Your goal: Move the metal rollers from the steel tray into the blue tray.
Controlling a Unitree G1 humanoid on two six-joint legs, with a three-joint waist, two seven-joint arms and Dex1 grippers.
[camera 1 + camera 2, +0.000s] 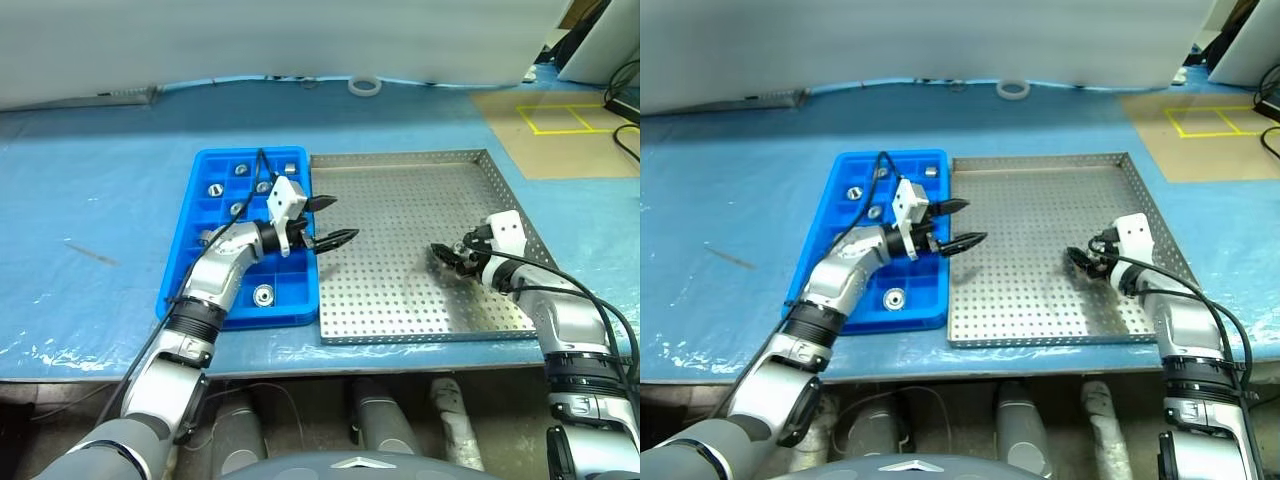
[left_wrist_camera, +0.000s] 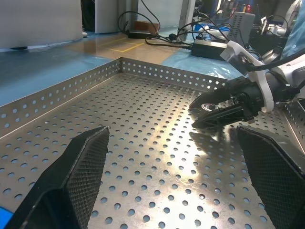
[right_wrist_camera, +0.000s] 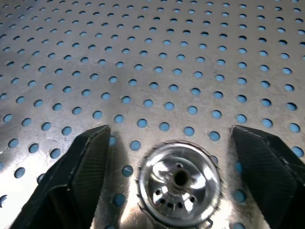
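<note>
Blue tray (image 1: 190, 262): sits on my left on the worktop, its long side touching the steel tray. Several metal rollers already lie in its compartments, one near the front (image 1: 263, 294), others toward the back (image 1: 214, 189). That much of the job looks done.
Left end effector (image 1: 330, 221): empty, fingers spread wide, pointing sideways over the seam between the two trays.
Steel tray (image 1: 400, 170): its perforated floor is bare except for one roller on the right side. I judge this the last one left to move.
Remaining roller (image 3: 179, 182): stands on its flat end on the steel tray's floor, central hole facing up, so its axis is upright and no side leads.
Right end effector (image 3: 171, 181): low over the tray, tilted down, one finger on each side of the roller, gaps visible between the fingers (image 3: 81, 171) and metal. Open around it, not yet gripping.
Left to do: close, lift, carry it to a free compartment.
</note>
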